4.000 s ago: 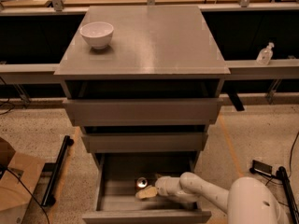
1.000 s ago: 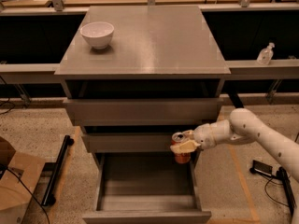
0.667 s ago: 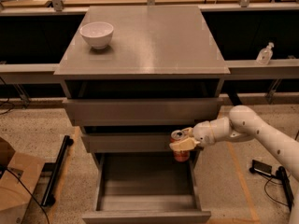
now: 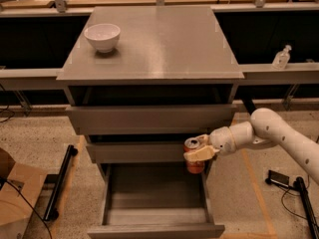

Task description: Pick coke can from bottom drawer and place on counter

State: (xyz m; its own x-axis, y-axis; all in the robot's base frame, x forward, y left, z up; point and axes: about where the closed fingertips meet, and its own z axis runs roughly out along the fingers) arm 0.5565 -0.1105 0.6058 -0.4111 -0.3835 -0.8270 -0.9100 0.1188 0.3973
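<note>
1. White bowl [image 4: 102, 36]: on the counter's far-left corner; set the can down away from it
2. Bottom drawer [image 4: 155, 230]: pulled open, can already out
3. Counter [image 4: 164, 49]: goal surface, well above the can
4. Coke can [image 4: 194, 167]: upright, above the drawer's right edge
5. Gripper [image 4: 195, 150]: clamped on the can; best raised above the counter edge before moving inward

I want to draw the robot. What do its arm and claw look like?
The arm is smooth, glossy white, made of fat rounded tubes with ball-like joints. Its claw, at the coke can in front of the middle drawer's right end, has short cream-tan fingers. No cables show on it.
</note>
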